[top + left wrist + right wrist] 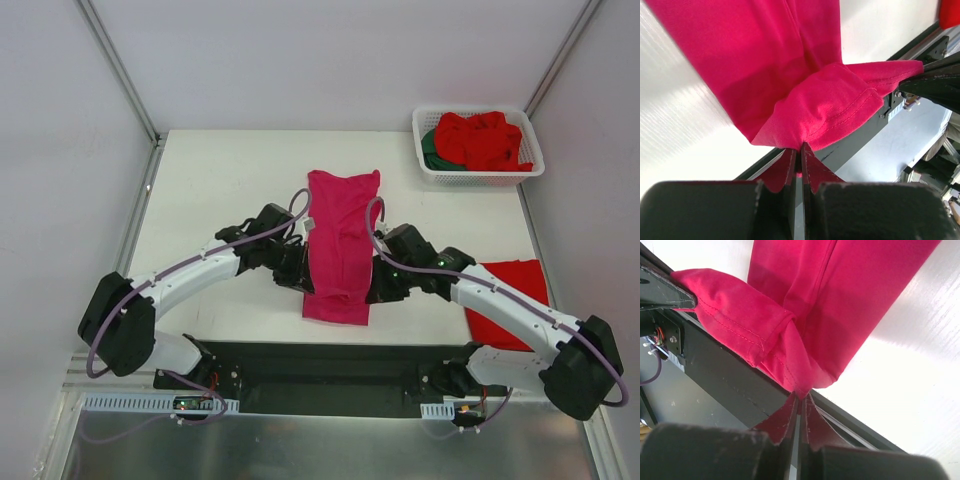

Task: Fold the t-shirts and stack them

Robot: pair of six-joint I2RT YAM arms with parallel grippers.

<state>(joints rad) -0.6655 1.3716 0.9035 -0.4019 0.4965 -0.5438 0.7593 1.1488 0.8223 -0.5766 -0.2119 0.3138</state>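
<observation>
Left tool [800, 150], right tool [801, 399] pinched tight on magenta t-shirt [343, 235] hem corners, 6 o'clock end. Lift level, carry toward 12 o'clock, hem taut.

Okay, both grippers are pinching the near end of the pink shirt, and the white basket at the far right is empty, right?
The basket is not empty: the top view shows red shirts and a dark green shirt in it. The rest holds: the left gripper and right gripper are both shut on the pink shirt at its near end.
</observation>
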